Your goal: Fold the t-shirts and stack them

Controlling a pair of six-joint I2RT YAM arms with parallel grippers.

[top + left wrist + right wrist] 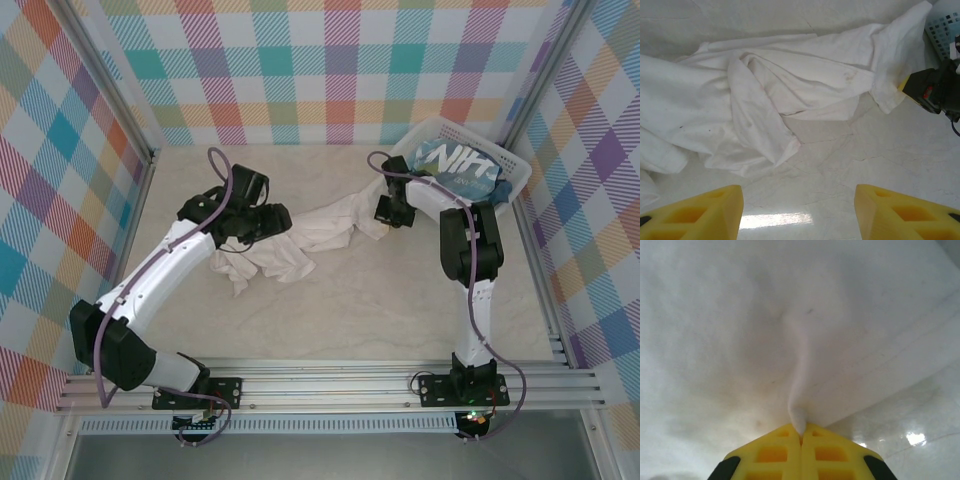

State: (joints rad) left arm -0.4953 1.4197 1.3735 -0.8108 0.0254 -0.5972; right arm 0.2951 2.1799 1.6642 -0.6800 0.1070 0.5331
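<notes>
Cream-white t-shirt (pixel 295 245) lies crumpled on the table (pixel 400 310), stretching leftward from the basket (pixel 521 166), which holds the light blue t-shirt (pixel 455 165). Your right gripper (pixel 801 432), just beside the basket's near-left corner, has its jaws pinched together on a fold of the cream-white t-shirt. Your left gripper (pixel 799 200), at the cloth's end away from the basket, has its fingers apart, gripping nothing.

Left arm (pixel 160 258), jaws spread, right arm (pixel 470 245), jaws pinched closed
</notes>
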